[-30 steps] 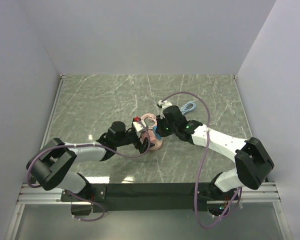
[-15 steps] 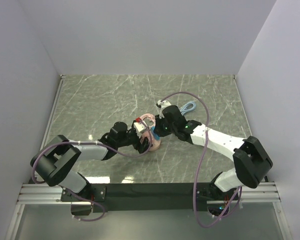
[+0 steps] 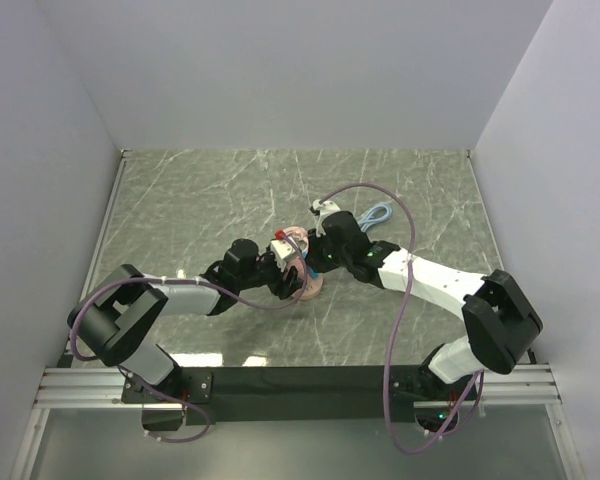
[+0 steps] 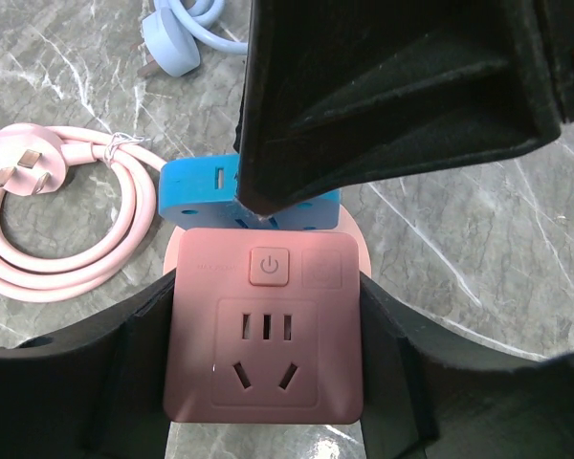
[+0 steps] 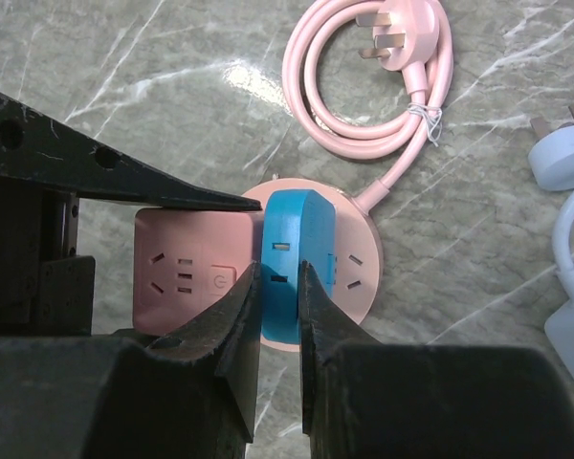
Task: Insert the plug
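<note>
One bright blue plug (image 5: 289, 239) is clamped between the two fingers (image 5: 237, 330) of the right hand (image 5: 279, 287), which press on its long sides. Just past those fingertips the plug lies against the rounded socket face of the pink cube (image 5: 356, 263). Whether its pins are seated cannot be told.

The left hand (image 4: 265, 287) grips the same cube from the opposite side. One finger is pressed to each flank, and the cube's face with button and socket is turned toward that wrist camera. From this hand the plug shows just beyond the cube's far edge, partly covered by the right hand's black body.

The cube's pink cord (image 4: 62, 239) lies coiled on the bench (image 4: 478, 239), ahead of the left hand's fingertips and to their left. A pale-blue plug head (image 4: 167, 48) with its pale cord lies farther out, past the coil.
</note>
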You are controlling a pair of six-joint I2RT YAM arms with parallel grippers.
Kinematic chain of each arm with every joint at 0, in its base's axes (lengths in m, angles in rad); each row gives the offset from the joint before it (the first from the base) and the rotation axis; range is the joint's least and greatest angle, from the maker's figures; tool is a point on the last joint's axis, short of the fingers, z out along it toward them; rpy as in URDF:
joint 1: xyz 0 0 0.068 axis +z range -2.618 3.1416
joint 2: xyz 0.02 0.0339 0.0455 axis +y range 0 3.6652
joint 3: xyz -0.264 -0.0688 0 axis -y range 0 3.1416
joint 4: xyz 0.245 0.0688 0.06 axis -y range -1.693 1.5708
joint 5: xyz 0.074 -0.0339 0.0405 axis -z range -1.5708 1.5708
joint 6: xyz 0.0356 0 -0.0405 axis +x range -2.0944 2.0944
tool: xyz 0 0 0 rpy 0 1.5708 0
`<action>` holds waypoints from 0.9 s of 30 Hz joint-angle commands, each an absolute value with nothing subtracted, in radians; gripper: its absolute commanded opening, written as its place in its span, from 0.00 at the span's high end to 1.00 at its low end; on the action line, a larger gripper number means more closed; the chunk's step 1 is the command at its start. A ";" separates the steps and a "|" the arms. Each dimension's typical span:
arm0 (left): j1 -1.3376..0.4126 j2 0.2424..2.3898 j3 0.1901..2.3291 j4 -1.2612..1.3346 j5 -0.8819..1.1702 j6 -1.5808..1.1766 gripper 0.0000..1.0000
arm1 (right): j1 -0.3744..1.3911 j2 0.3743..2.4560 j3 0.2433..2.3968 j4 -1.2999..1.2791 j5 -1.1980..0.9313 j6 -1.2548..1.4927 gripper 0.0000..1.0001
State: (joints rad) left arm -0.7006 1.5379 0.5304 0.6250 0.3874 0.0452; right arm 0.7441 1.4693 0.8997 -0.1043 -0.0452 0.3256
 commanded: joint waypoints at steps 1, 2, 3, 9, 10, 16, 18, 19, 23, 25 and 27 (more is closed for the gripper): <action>-0.704 1.560 0.552 0.597 0.394 0.041 0.85 | 0.778 1.512 0.900 -0.190 -0.057 0.364 1.00; -0.706 1.554 0.551 0.597 0.391 0.041 0.90 | 0.782 1.513 0.903 -0.199 -0.029 0.367 1.00; -0.704 1.552 0.546 0.598 0.390 0.037 0.93 | 0.784 1.511 0.905 -0.213 -0.020 0.370 1.00; -0.706 1.565 0.537 0.614 0.384 0.014 0.99 | 0.792 1.502 0.894 -0.248 0.034 0.399 1.00; -0.706 1.568 0.535 0.617 0.383 0.012 0.99 | 0.792 1.502 0.891 -0.250 0.035 0.405 1.00; -0.706 1.563 0.505 0.649 0.371 0.006 0.99 | 0.792 1.512 0.870 -0.262 0.043 0.436 1.00; -0.706 1.548 0.497 0.650 0.371 0.006 0.99 | 0.792 1.514 0.859 -0.255 0.031 0.436 1.00; -0.706 1.545 0.497 0.649 0.368 0.008 0.99 | 0.792 1.516 0.858 -0.255 0.026 0.443 1.00; -0.706 1.529 0.488 0.652 0.354 0.006 0.99 | 0.790 1.523 0.847 -0.264 0.041 0.454 1.00; -0.706 1.528 0.488 0.650 0.353 0.006 0.99 | 0.790 1.526 0.844 -0.267 0.043 0.454 1.00; -0.706 1.528 0.488 0.649 0.348 0.006 0.99 | 0.790 1.529 0.842 -0.275 0.054 0.457 1.00</action>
